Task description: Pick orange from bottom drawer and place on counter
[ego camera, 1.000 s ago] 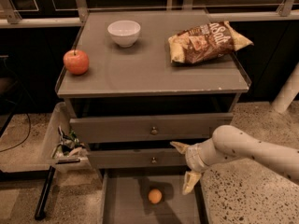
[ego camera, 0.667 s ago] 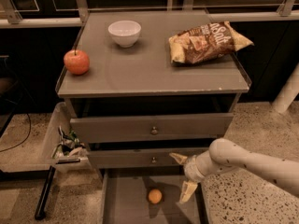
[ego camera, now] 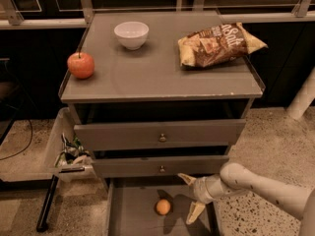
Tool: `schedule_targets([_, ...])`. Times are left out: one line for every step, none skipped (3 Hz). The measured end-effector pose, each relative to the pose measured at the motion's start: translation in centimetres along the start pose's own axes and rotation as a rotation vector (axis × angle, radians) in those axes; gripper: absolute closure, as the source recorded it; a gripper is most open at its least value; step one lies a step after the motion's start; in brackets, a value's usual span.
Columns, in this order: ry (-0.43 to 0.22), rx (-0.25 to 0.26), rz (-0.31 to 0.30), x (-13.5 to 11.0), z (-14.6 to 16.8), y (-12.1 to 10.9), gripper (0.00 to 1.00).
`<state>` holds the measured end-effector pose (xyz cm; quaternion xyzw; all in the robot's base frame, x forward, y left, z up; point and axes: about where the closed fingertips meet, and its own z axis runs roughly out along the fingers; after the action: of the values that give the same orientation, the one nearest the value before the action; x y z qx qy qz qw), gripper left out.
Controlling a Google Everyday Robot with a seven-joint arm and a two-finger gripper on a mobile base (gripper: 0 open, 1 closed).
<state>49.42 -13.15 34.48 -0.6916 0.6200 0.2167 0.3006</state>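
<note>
1. The orange (ego camera: 163, 207) is lying on the floor of the bottom drawer (ego camera: 129, 218), which is standing pulled out. The fruit is sitting roughly midway across the drawer's width.
2. The gripper (ego camera: 190, 196) is hanging just to the right of the orange in the view, near it but apart from it. It is hovering over the right part of the open drawer, just below the front of the middle drawer (ego camera: 128, 167).
3. Its fingers (ego camera: 195, 213) are standing spread wide, one pointing up and left, the other down and left, and they are holding nothing. The orange is lying outside the gap, to the left of the lower finger and about level with it.
4. The arm (ego camera: 261, 190) is reaching in from the lower right corner.
5. On the counter (ego camera: 157, 80), an apple (ego camera: 80, 65) is sitting at the left edge, a white bowl (ego camera: 131, 35) near the back and a chip bag (ego camera: 219, 44) on the right.
6. Against the earlier pictures, the gripper is now sitting lower. It has dropped from the level of the middle drawer's front towards the bottom drawer, and its fingers are as wide apart as before.
7. The orange is resting in the same spot as before, and the things on the counter are lying unchanged.
</note>
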Motion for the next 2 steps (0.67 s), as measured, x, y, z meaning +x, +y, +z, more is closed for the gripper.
schedule_targets([-0.011, -0.036, 0.045, 2.05, 2.46, 0.65, 0.00])
schedule_targets([-0.012, -0.036, 0.045, 2.05, 2.47, 0.66, 0.00])
